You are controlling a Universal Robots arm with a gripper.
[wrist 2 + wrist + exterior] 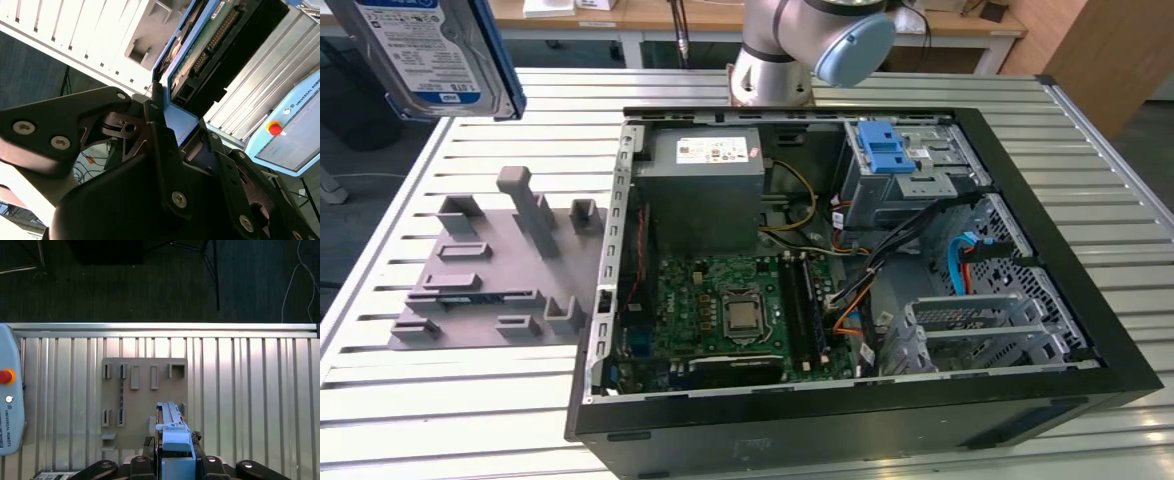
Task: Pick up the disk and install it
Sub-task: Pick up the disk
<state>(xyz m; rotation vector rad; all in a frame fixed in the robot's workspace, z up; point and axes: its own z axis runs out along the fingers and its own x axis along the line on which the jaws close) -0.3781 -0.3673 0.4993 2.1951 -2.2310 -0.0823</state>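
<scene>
The disk (424,52), silver with a blue-and-white label and a blue side rail, hangs high above the table at the exterior view's upper left, well clear of the open computer case (854,270). In the first wrist view the disk (172,422) stands edge-on over the grey fixture, with my gripper (171,441) shut on it from both sides. In the second wrist view the disk (210,45) shows its green circuit board and a blue rail, clamped between the black fingers (156,112).
A grey holder fixture (494,265) lies on the slatted table, on the exterior view's left of the case. Inside the case are a grey power supply (707,165), a motherboard (734,310) and a metal drive cage with a blue latch (887,150). A teach pendant (10,405) rests on the table.
</scene>
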